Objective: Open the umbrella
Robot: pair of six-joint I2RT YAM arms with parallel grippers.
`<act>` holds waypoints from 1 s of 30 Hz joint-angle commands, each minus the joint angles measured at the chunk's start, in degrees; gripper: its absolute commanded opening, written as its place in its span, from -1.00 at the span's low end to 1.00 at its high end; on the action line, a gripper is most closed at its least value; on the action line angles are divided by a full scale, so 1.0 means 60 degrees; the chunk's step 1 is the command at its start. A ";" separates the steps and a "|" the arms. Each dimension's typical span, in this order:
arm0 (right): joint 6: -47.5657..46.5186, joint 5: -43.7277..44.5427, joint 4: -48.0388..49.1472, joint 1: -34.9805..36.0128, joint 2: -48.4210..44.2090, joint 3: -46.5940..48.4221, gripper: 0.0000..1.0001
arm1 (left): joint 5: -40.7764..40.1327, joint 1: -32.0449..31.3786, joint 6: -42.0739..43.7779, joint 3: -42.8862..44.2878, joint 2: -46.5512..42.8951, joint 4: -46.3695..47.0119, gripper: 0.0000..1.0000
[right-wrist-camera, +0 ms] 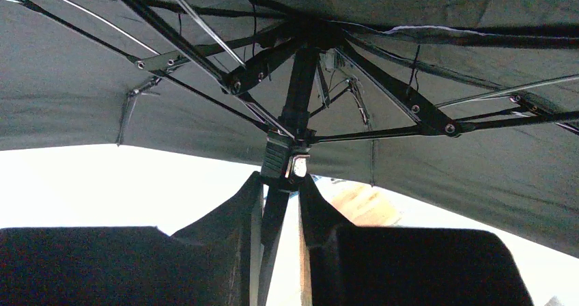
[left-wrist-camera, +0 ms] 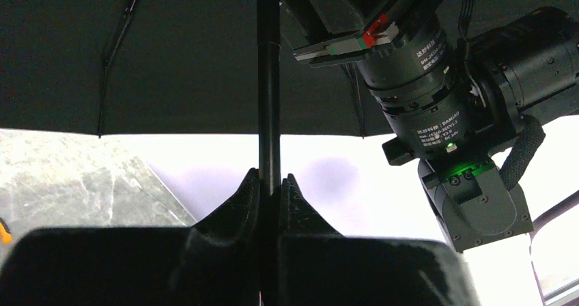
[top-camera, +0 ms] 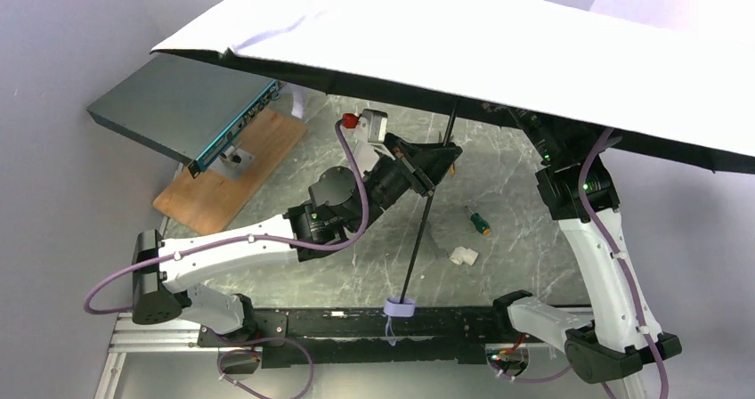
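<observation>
The umbrella (top-camera: 499, 52) stands open, its pale canopy spread across the top of the overhead view. Its thin black shaft (top-camera: 423, 230) slopes down to the lavender handle (top-camera: 400, 308) at the table's near edge. My left gripper (top-camera: 445, 154) is shut on the shaft (left-wrist-camera: 268, 80) under the canopy, the fingers (left-wrist-camera: 300, 203) pressed to both sides of it. My right gripper (right-wrist-camera: 281, 182) is higher, at the runner (right-wrist-camera: 285, 157) where the ribs meet, its tips closed on the runner's base. From above, the canopy hides the right gripper.
A screwdriver (top-camera: 481, 221) and a small white part (top-camera: 463, 256) lie on the marble table right of the shaft. At back left are a wooden board (top-camera: 231, 172) and a dark flat box (top-camera: 182, 109). The right arm's wrist (left-wrist-camera: 437, 94) hangs close beside the shaft.
</observation>
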 commanded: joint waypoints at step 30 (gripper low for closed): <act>0.1625 0.0695 0.6926 -0.1226 -0.1381 -0.1121 -1.00 | 0.1739 -0.0374 0.1412 -0.0920 0.1258 -0.2317 0.38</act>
